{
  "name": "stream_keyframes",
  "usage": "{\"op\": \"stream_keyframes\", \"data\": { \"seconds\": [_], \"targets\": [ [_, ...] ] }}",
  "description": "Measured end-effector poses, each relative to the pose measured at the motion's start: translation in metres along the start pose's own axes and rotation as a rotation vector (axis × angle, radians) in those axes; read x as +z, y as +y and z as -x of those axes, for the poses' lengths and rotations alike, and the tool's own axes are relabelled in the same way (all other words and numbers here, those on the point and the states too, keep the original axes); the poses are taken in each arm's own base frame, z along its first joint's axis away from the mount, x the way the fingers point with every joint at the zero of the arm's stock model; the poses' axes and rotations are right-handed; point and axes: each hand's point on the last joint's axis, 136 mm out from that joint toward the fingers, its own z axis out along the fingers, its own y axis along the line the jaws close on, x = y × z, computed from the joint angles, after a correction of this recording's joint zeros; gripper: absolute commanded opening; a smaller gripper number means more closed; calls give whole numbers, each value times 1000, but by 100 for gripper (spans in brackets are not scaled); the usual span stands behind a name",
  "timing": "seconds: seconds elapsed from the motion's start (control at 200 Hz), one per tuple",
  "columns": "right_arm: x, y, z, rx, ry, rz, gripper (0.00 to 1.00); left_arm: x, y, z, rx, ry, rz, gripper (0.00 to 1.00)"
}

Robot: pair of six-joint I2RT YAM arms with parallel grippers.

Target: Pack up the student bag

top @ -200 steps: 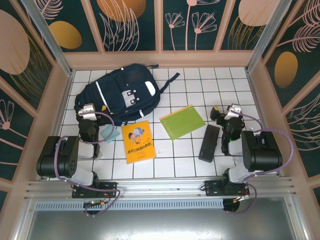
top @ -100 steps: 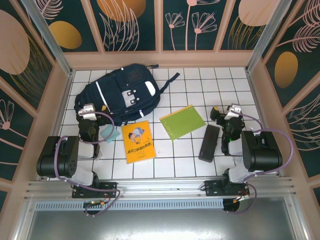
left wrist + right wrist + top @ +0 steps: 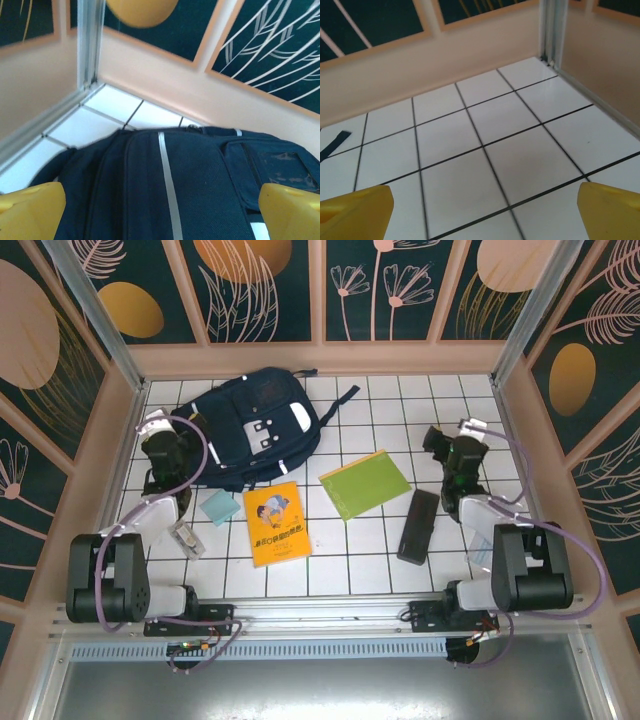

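Top external view: both arms have swung out from their tucked pose near the bases a moment ago. The left gripper (image 3: 168,445) now hangs over the near-left end of the student bag (image 3: 255,425), and the right gripper (image 3: 440,440) has moved farther out over bare tiles of the table (image 3: 400,405), right of the green folder (image 3: 365,483). None of the loose items has shifted.

Left wrist view puts the bag's navy fabric and a white stripe directly beneath the yellow fingertips, which stand wide apart with nothing between them. Right wrist view shows the same wide, empty claw above white tiles. My reading is that the left arm is going for the bag, probably to open or steady it, so packing proper has not begun.

The bag lies flat at the far left of the table, front pocket up, apparently still zipped.

Count:
- one student bag
- one yellow book (image 3: 275,523)
- one green folder
- one black case (image 3: 418,525)
- one pale blue pad (image 3: 215,507)
- one small clear object (image 3: 186,538), too small to identify
- one pale clear item by the right arm

All six loose things lie outside the bag.
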Motion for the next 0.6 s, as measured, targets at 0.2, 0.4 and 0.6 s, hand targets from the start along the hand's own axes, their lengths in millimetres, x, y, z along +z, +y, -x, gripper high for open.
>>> {"op": "stream_keyframes", "data": {
  "seconds": [0.2, 0.4, 0.6],
  "targets": [
    [-16, 81, 6, 152, 130, 182, 96, -6, 20, -51, -167, 216, 99, 99],
    [-20, 162, -34, 309, 317, 375, 96, -14, 25, -79, -305, 314, 128, 99],
    [-15, 247, -102, 365, 528, 525, 95, -25, 40, -109, -358, 382, 189, 99]
  ]
}}
